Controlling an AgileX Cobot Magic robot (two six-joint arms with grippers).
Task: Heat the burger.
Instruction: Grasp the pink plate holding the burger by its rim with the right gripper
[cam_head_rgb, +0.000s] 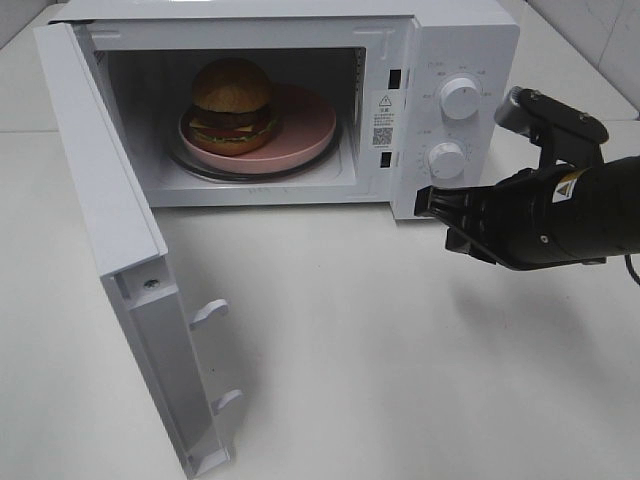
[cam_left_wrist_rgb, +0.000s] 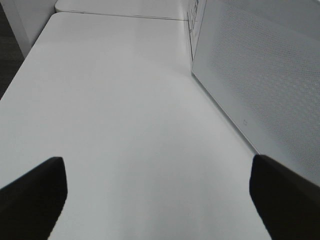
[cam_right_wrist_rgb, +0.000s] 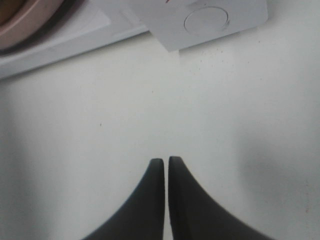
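Observation:
The burger (cam_head_rgb: 232, 100), with a golden-brown bun, dark patty, cheese and lettuce, stands on a pink plate (cam_head_rgb: 300, 125) on the turntable inside the open microwave (cam_head_rgb: 450, 40). My right gripper (cam_head_rgb: 432, 200) is shut and empty. It hovers over the table just in front of the control panel, below the lower knob (cam_head_rgb: 447, 160). The right wrist view shows its closed tips (cam_right_wrist_rgb: 166, 161) above bare table, with the plate's edge (cam_right_wrist_rgb: 20, 22) at one corner. My left gripper (cam_left_wrist_rgb: 156, 165) is open wide over the table beside the door's outer face (cam_left_wrist_rgb: 260, 75), out of the high view.
The microwave door (cam_head_rgb: 110, 200) swings out far toward the table's front left, with its latch hooks (cam_head_rgb: 208, 312) sticking out. An upper knob (cam_head_rgb: 460, 97) sits above the lower one. White table (cam_head_rgb: 380, 360) lies in front of the oven.

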